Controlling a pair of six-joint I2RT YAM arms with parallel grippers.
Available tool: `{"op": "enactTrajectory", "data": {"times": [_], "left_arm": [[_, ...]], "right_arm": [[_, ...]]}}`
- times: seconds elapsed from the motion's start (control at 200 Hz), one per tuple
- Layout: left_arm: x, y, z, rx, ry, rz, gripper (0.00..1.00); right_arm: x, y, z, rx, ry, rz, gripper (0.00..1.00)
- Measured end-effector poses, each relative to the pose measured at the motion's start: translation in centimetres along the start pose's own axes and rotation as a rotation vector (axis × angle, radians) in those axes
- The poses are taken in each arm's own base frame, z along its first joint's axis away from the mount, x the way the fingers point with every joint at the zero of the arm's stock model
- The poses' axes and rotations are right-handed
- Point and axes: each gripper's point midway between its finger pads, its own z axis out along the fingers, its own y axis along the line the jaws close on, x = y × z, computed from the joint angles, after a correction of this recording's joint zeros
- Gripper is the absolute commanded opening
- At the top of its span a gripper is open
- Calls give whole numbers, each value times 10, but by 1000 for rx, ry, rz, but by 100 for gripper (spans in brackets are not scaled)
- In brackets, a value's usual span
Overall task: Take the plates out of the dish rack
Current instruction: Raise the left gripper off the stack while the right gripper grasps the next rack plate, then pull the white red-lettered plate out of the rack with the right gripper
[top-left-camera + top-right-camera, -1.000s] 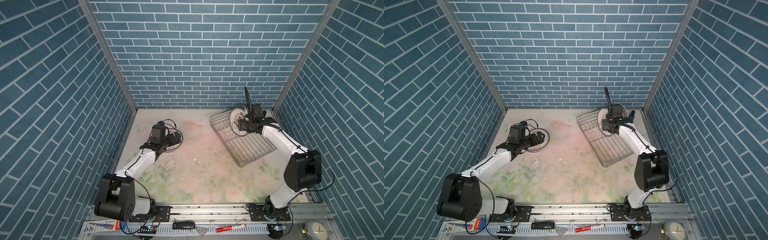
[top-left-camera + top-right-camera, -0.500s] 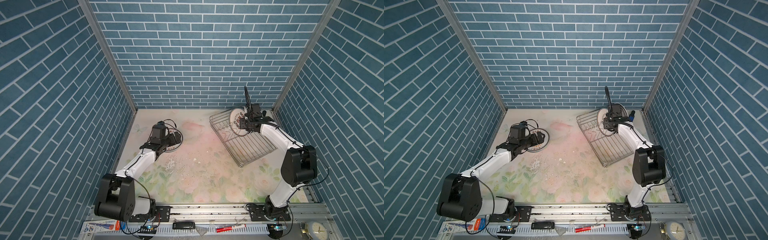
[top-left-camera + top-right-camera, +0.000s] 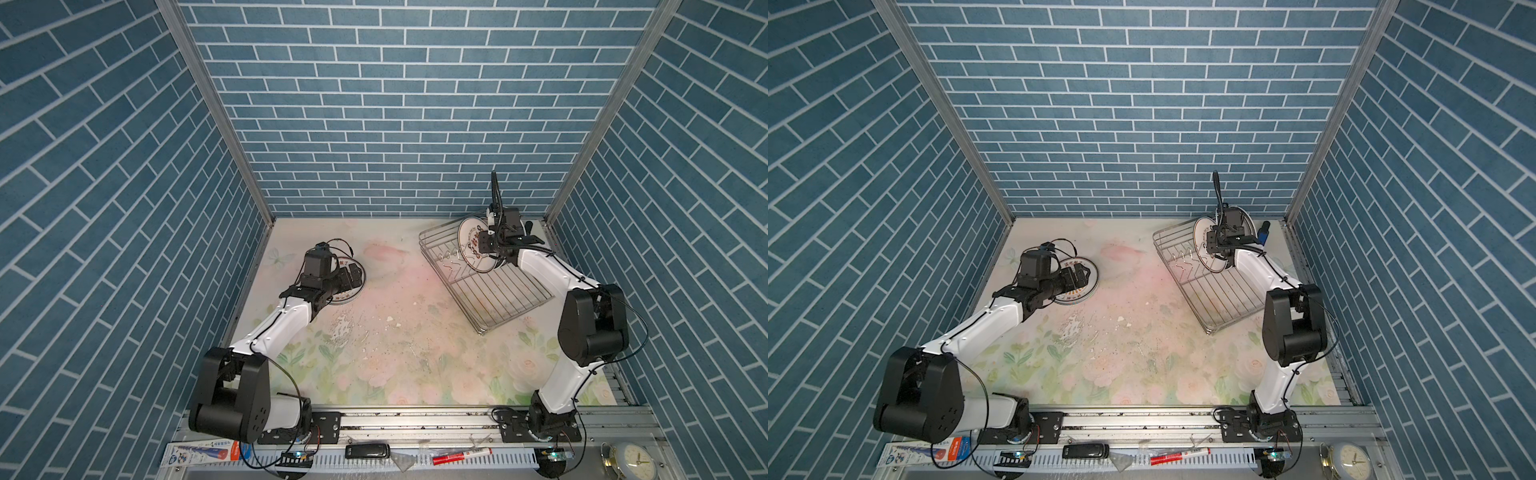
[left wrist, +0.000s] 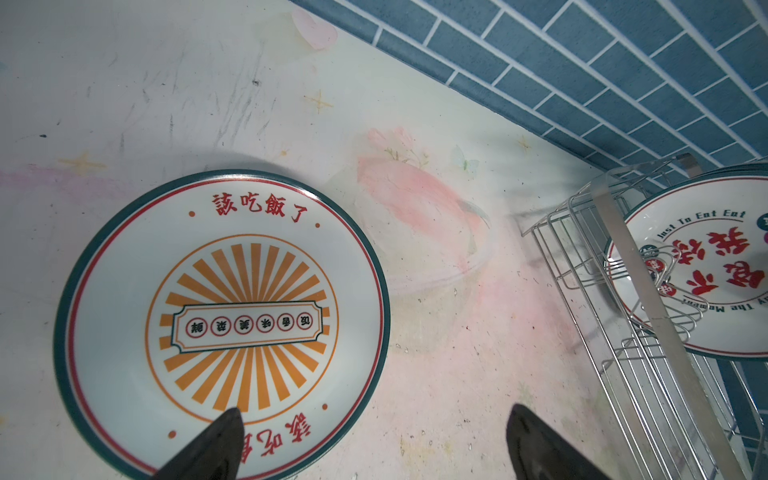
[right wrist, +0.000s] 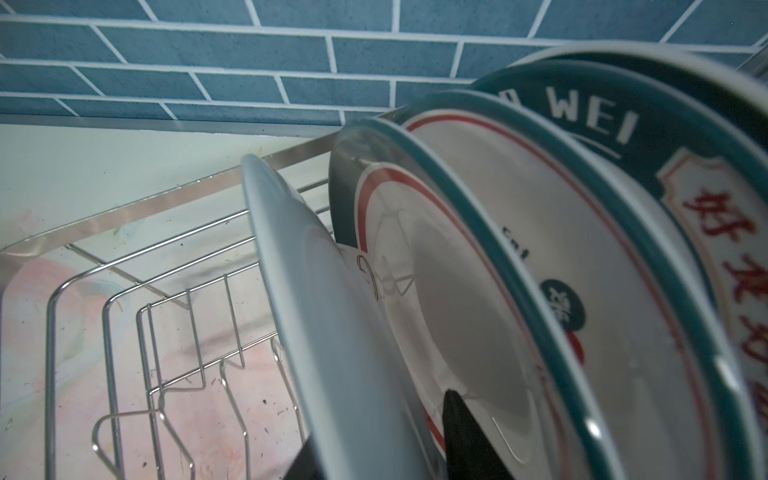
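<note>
Plates: glazed ceramic by the look, so we judge them stiff, fairly heavy for their thickness, slick on the face and apt to chip against wire or each other. Best hold is across the upper rim, pads on front and back faces, lifting straight up out of the prongs before any swing.

Positions: the right gripper is at the dish rack, near the back right corner of the table. Its jaws straddle the rim of the front plate, one finger on each side; we cannot tell whether the pads are pressing. The left gripper is spread wide and holds nothing. It hovers over the sunburst plate, which lies flat on the table, well apart from the rack.

Views: the right wrist view best separates the stack, with at least two more plates leaning close behind the front one. In both top views they are partly hidden, the gripper covering the rim. The left wrist view shows the front plate's printed face and the empty prongs ahead of it
</note>
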Motion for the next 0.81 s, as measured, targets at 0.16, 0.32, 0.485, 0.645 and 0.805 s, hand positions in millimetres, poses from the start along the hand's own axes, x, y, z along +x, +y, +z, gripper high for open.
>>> {"op": "enactTrajectory", "data": {"times": [0.16, 0.32, 0.485, 0.645, 0.805], "left_arm": [[0, -1, 0, 3, 2, 0, 99], [0, -1, 0, 3, 2, 0, 99], [1, -1, 0, 8, 4, 0, 99], [1, -2, 0, 13, 7, 0, 99], [1, -2, 0, 14, 8, 0, 99]], "right_arm": [[3, 2, 4, -10, -2, 0, 29], [3, -2, 5, -2, -15, -1, 22], [6, -3, 2, -1, -26, -28, 15], [10, -2, -2, -7, -36, -95, 13], [11, -1, -4, -14, -44, -94, 10]]}}
